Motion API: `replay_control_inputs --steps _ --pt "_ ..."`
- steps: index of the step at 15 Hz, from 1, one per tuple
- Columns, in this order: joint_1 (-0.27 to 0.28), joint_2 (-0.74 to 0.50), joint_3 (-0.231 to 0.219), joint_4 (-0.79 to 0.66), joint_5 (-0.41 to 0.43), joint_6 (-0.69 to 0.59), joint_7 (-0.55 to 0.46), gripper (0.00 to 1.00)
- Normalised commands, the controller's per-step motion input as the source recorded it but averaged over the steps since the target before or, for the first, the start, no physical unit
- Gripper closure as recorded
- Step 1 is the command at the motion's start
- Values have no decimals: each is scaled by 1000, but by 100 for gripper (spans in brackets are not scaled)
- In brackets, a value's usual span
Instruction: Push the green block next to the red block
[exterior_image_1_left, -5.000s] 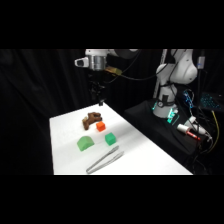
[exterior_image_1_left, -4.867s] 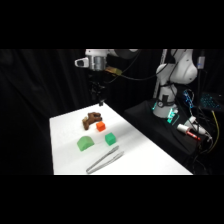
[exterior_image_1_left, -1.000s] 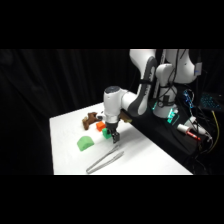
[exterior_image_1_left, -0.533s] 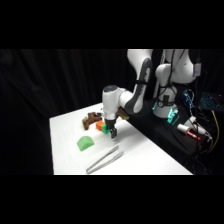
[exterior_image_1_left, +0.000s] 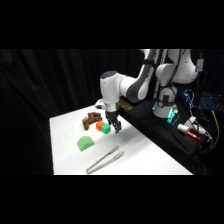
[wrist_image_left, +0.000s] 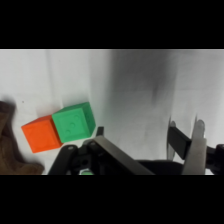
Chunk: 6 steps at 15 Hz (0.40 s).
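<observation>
While the arm bends low over the table, its empty, open end effector (exterior_image_1_left: 116, 128) stands just beside the green block (exterior_image_1_left: 105, 128), which touches the red block (exterior_image_1_left: 99, 125).

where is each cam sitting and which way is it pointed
Side view: stands beside the table, looking across and down; shows part of the arm, its base at upper right, and the gripper low by the blocks.
Wrist view: rides the wrist, looking down past the gripper; shows only its black linkage and fingers.
Shared: the green block touching the red block, plus the brown piece.
</observation>
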Motion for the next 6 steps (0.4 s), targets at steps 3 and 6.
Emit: replay_control_inputs --steps 3,6 --pt "-132 -421 128 82 41 -560 -236 0" --pt "-125 -241 102 128 143 -327 -275 0"
